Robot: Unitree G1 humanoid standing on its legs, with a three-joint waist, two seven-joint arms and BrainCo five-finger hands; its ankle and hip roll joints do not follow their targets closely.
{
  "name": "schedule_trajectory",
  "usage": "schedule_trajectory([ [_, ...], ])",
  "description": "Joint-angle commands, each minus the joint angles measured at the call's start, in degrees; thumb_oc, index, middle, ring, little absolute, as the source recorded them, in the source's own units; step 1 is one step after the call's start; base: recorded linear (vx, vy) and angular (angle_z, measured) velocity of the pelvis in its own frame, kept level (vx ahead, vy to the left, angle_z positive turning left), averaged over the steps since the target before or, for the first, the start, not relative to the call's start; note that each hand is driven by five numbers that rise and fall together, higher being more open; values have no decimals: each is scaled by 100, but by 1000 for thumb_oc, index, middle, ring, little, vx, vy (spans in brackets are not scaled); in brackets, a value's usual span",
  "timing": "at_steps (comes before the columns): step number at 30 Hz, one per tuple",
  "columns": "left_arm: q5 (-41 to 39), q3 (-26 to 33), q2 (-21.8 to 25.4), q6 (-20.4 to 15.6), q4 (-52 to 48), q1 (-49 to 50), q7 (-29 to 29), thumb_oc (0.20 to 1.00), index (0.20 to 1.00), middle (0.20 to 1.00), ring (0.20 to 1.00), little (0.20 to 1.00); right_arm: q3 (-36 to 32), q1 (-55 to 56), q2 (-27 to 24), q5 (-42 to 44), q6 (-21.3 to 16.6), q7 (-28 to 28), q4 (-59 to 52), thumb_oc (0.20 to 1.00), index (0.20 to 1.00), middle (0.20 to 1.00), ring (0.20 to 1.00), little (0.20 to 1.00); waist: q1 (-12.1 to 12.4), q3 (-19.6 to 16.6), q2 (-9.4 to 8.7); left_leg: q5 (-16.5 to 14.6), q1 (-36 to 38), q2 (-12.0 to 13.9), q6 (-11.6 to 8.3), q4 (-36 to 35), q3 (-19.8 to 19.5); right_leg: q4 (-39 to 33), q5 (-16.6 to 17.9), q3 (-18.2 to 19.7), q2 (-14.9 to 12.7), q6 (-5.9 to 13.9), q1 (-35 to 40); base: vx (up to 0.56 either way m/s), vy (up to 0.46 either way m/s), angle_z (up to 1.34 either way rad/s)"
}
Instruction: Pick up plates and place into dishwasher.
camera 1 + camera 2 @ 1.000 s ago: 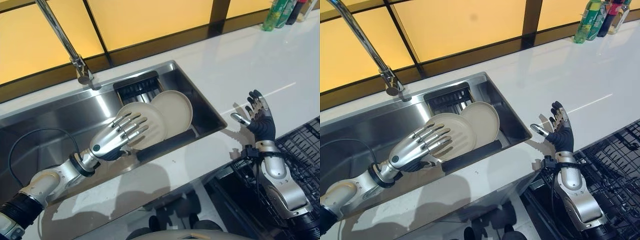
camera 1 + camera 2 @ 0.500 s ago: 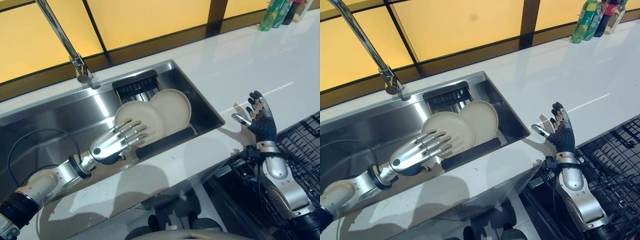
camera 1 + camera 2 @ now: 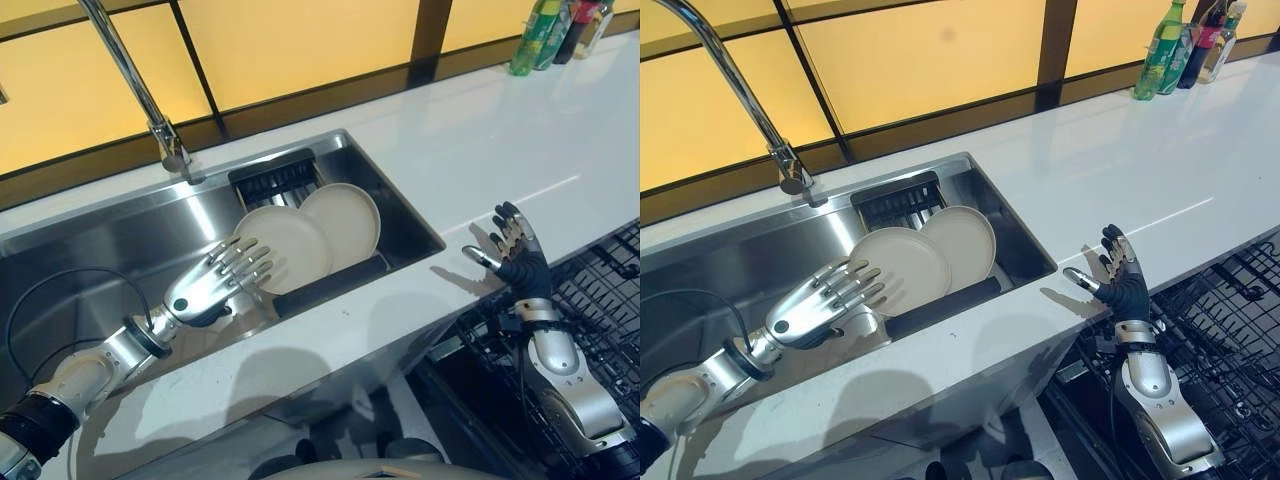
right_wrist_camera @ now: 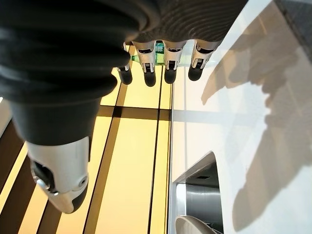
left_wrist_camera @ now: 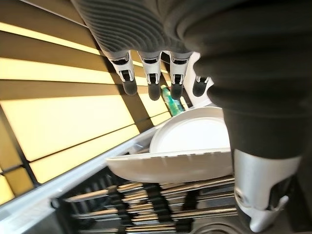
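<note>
Drawing back off the plates [image 3: 300,235], left hand [image 3: 205,287] spread and empty.

Two cream plates: one [image 3: 283,246] at centre frame, one [image 3: 345,217] just right of it, overlapping, both in one steel sink [image 3: 100,250]. One faucet [image 3: 135,85], upper left. Three bottles [image 3: 1185,45], upper right corner. One dishwasher rack [image 3: 1230,330], lower right. Two robot hands: left hand [image 3: 205,285], right hand [image 3: 512,250].
</note>
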Motion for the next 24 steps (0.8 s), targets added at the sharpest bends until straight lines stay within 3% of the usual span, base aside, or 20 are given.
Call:
schedule_trajectory([
  [1,36,380,-78,342,428,-135,277,1000,1000,1000,1000,1000,79,85,-82,-60,-289,48,-39,1000,1000,1000,1000,1000,118,-584,-265,-358,-266,-117,83,417,-248,357,427,-215,-392,846,-837,104,-4,1],
  [8,48,234,-366,248,631,-263,179,1000,1000,1000,1000,1000,102,153,57,-177,-165,71,49,1000,1000,1000,1000,1000,98,-664,-338,-299,-201,-128,64,472,-247,425,489,-184,-378,838,-799,73,-11,1],
  [9,37,215,-394,240,654,-265,139,934,934,934,934,934,107,163,74,-202,-158,71,63,1000,1000,1000,1000,1000,91,-665,-343,-298,-195,-131,64,489,-247,441,491,-174,-374,838,-796,83,-13,-2],
  [10,8,181,-414,247,670,-277,98,925,925,925,925,925,116,167,84,-223,-146,65,71,1000,1000,1000,1000,1000,80,-659,-350,-298,-191,-133,63,508,-244,460,492,-164,-371,841,-800,77,-16,-3],
  [11,-17,141,-438,256,686,-294,61,934,934,934,934,934,121,166,80,-226,-124,52,76,1000,1000,1000,1000,1000,70,-652,-359,-298,-188,-135,65,525,-243,482,496,-152,-366,844,-813,69,-25,-5],
  [12,-36,117,-449,258,712,-309,50,1000,1000,1000,1000,1000,134,157,74,-221,-113,34,87,1000,1000,1000,1000,1000,67,-638,-370,-296,-196,-134,66,548,-237,502,500,-144,-364,848,-825,66,-37,-4],
  [17,-97,58,-433,236,822,-397,101,1000,1000,1000,1000,1000,144,155,37,-150,-113,-44,150,1000,1000,1000,1000,1000,66,-448,-431,-328,-290,-93,72,716,-248,597,496,-131,-362,896,-889,46,-67,-3],
  [24,-382,-40,-104,371,1001,-929,168,1000,1000,1000,1000,1000,295,33,85,-177,-456,-275,273,1000,1000,1000,1000,1000,130,-21,-506,-296,-999,20,72,1164,-298,773,621,-1,-344,942,-1432,-106,-120,-7],
])
